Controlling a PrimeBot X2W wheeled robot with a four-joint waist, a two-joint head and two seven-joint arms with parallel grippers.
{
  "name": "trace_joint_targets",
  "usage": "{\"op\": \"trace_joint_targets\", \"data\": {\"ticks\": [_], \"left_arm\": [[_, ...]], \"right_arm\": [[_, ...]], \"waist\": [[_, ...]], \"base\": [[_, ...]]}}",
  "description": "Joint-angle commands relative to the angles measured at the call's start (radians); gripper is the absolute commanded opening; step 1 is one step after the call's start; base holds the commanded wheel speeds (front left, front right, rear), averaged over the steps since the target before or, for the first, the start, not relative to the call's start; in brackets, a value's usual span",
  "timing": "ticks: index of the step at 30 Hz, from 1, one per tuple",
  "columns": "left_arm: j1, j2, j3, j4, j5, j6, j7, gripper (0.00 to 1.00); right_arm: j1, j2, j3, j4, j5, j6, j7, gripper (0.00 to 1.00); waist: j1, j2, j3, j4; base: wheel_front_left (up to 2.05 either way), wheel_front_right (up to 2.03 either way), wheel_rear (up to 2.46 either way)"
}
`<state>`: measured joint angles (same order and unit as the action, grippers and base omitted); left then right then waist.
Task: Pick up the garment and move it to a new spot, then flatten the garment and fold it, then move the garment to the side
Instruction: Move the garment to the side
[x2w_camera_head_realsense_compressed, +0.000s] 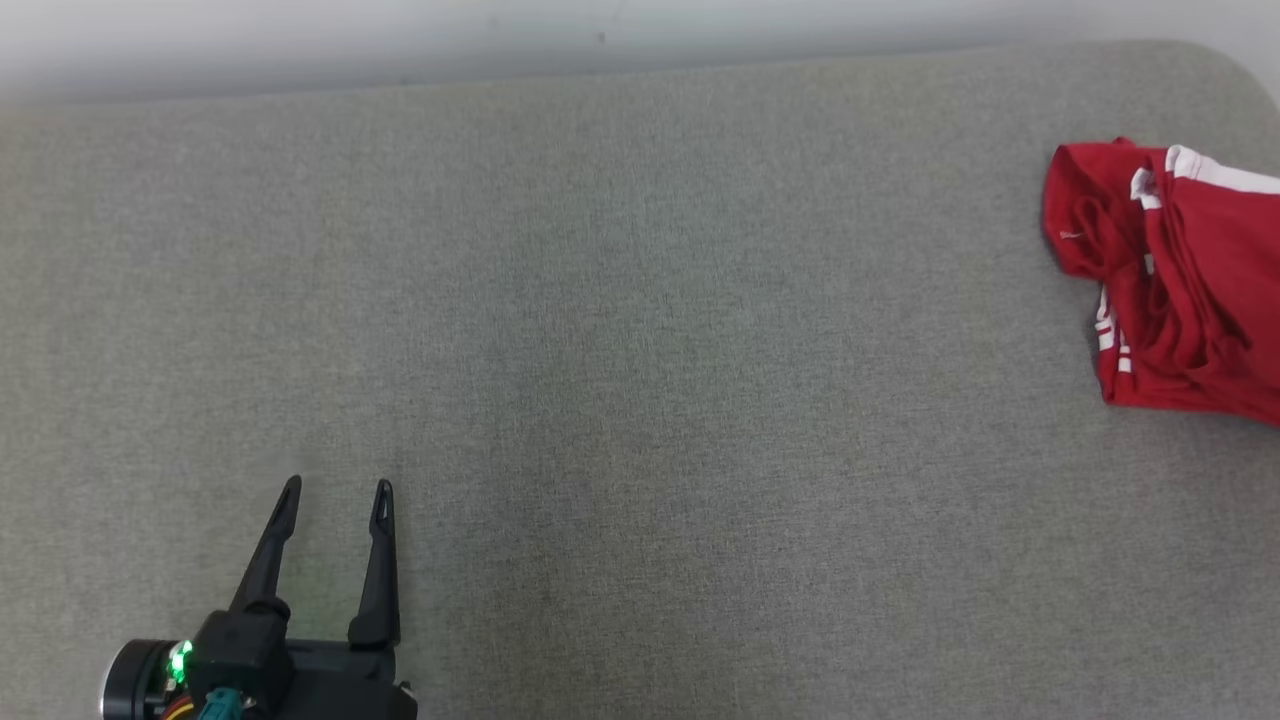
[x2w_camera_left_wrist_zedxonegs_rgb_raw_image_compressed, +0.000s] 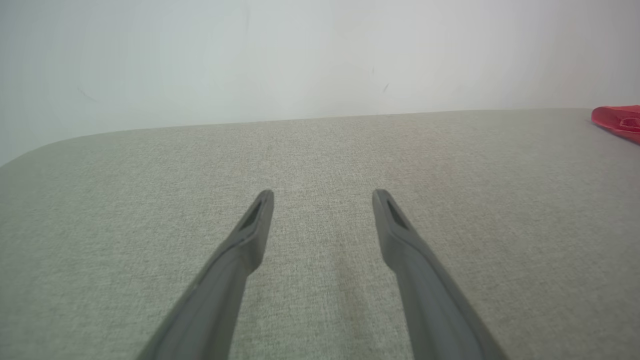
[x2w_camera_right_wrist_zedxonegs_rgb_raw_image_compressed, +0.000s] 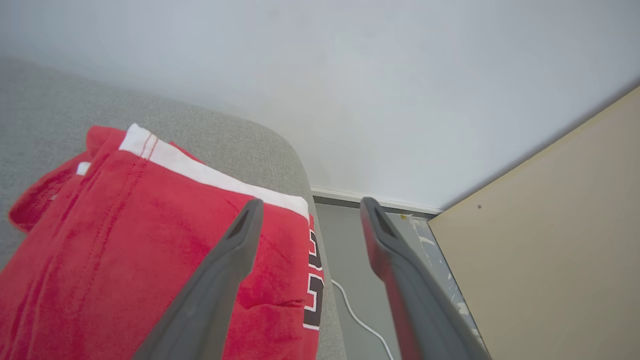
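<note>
The garment (x2w_camera_head_realsense_compressed: 1180, 280) is red with a white band and lies bunched at the right edge of the grey padded table (x2w_camera_head_realsense_compressed: 620, 330). In the right wrist view the garment (x2w_camera_right_wrist_zedxonegs_rgb_raw_image_compressed: 125, 250) lies below my right gripper (x2w_camera_right_wrist_zedxonegs_rgb_raw_image_compressed: 310, 210), which is open, with nothing between its fingers; one finger hangs over the cloth, the other past the table's edge. My left gripper (x2w_camera_head_realsense_compressed: 338, 490) stands open over bare table at the lower left, far from the garment. The left wrist view shows the left gripper (x2w_camera_left_wrist_zedxonegs_rgb_raw_image_compressed: 324, 196) open and a sliver of garment (x2w_camera_left_wrist_zedxonegs_rgb_raw_image_compressed: 617, 120) at far right.
A pale wall (x2w_camera_head_realsense_compressed: 400, 40) runs behind the table. Beyond the table's right edge the floor (x2w_camera_right_wrist_zedxonegs_rgb_raw_image_compressed: 360, 280) lies below, with a white cable (x2w_camera_right_wrist_zedxonegs_rgb_raw_image_compressed: 360, 320) on it and a beige panel (x2w_camera_right_wrist_zedxonegs_rgb_raw_image_compressed: 550, 250) standing beside it.
</note>
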<state>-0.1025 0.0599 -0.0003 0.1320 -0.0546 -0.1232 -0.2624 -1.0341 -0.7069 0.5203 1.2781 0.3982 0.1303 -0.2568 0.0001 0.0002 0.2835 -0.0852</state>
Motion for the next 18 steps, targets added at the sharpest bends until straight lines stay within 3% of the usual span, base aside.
{"op": "trace_joint_targets", "data": {"ticks": [1,8,13,15,18], "left_arm": [[0.016,-0.003,0.006,0.003,-0.009,0.002,-0.001,1.0],[0.071,-0.008,0.023,0.007,-0.031,0.016,-0.001,1.0],[0.107,-0.009,0.024,0.006,-0.032,0.02,-0.001,1.0],[0.113,-0.01,0.024,0.006,-0.033,0.021,-0.001,1.0],[0.13,-0.01,0.019,0.009,-0.039,0.022,-0.001,1.0]], "right_arm": [[-0.013,0.018,-0.031,-0.021,0.028,0.001,-0.009,1.0],[0.169,0.082,-0.246,-0.316,0.036,0.001,-0.007,1.0],[0.395,0.189,-0.446,-0.539,-0.01,0.001,-0.008,1.0],[0.444,0.217,-0.474,-0.585,-0.021,0.001,-0.007,1.0],[0.581,0.311,-0.55,-0.722,-0.066,0.001,-0.008,1.0]], "waist": [[-0.0001,-0.0002,-0.026,0.0],[-0.0001,-0.0002,-0.119,0.006],[-0.0001,-0.0002,-0.177,0.027],[-0.0001,-0.0002,-0.186,0.032],[-0.0001,-0.0002,-0.206,0.048]], "base": [[0.0,0.0,0.0],[0.0,0.0,0.0],[0.0,0.0,0.0],[0.0,0.0,0.0],[0.0,0.0,0.0]]}}
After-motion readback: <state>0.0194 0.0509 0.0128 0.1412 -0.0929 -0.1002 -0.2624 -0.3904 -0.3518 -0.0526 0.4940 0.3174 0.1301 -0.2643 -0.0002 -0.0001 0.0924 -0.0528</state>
